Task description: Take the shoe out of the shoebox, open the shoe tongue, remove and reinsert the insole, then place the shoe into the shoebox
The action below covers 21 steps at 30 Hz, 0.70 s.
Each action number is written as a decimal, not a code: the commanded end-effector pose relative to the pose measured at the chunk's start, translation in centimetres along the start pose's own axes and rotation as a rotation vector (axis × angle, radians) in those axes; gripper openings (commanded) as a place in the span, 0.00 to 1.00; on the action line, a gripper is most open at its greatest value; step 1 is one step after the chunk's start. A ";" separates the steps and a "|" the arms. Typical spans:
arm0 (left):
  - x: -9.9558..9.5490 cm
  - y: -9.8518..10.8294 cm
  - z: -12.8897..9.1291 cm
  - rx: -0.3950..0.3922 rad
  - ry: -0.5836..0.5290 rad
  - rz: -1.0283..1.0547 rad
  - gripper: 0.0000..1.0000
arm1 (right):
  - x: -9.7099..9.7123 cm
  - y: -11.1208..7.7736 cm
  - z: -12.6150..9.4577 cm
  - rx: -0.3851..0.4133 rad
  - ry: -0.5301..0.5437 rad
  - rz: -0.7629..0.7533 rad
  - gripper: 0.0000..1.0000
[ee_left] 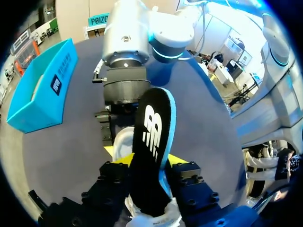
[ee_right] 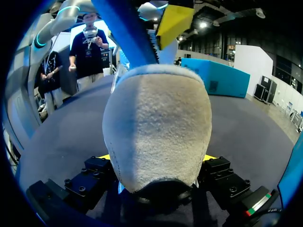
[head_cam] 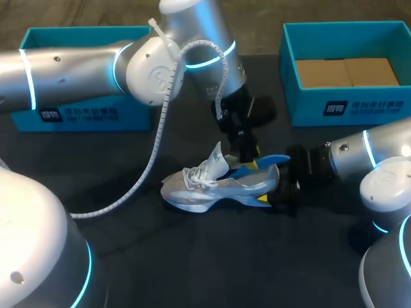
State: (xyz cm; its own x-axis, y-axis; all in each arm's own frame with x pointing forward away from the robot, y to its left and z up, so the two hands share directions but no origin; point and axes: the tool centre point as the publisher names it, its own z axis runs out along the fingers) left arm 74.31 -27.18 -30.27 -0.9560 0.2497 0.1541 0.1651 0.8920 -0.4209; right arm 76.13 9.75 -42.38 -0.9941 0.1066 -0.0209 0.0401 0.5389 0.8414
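Handling estimate, from looks only: the shoe [head_cam: 218, 186] is a light mesh runner with a soft upper that will collapse under a pinch. The firm parts are the heel cup and the sole, so the heel is the place to take hold. My right gripper [ee_right: 158, 161] is already there, closed around the heel from both sides, with the fuzzy grey heel fabric filling the gap between its fingers. The insole [ee_left: 151, 142] is thin foam, floppy, and likely to buckle if pushed from its far end. It is best gripped near the end that goes into the shoe. My left gripper [ee_left: 147, 163] holds it clamped between narrow-set fingers just above the shoe's opening, and the free end rises up and back over the heel. Appearance: the shoe is silver-white with white laces and a bluish-white sole, and its tongue is lifted. The insole has a black top and a blue underside. The shoe lies on its sole on the dark table [head_cam: 192, 256]. The open shoebox [head_cam: 347, 106] stands beyond the shoe's heel end, apart from it.
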 end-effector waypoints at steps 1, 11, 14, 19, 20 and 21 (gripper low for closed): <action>0.7 0.8 -0.1 0.055 -0.031 -0.005 0.45 | 0.1 0.0 0.1 0.004 -0.002 0.000 0.00; 0.8 0.4 0.2 0.124 -0.054 0.022 0.40 | 0.1 0.0 0.1 0.004 -0.002 0.000 0.00; 0.8 0.3 0.4 0.141 -0.054 0.025 0.40 | 0.1 0.0 0.1 0.004 -0.002 0.000 0.00; 0.8 0.0 1.0 0.153 -0.062 0.038 0.33 | 0.1 0.0 0.1 0.004 -0.002 0.000 0.00; 0.8 0.0 1.2 0.152 -0.068 0.041 0.33 | 0.1 0.0 0.1 0.004 -0.002 0.000 0.00; 0.8 0.0 1.4 0.151 -0.070 0.042 0.33 | 0.1 0.0 0.1 0.004 -0.002 0.000 0.00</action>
State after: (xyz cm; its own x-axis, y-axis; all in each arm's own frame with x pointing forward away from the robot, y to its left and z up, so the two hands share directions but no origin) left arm 73.49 -27.34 -30.88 -0.9632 0.2569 0.0795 0.1716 0.8147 -0.5539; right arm 76.13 9.75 -42.38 -0.9941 0.1067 -0.0209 0.0402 0.5389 0.8414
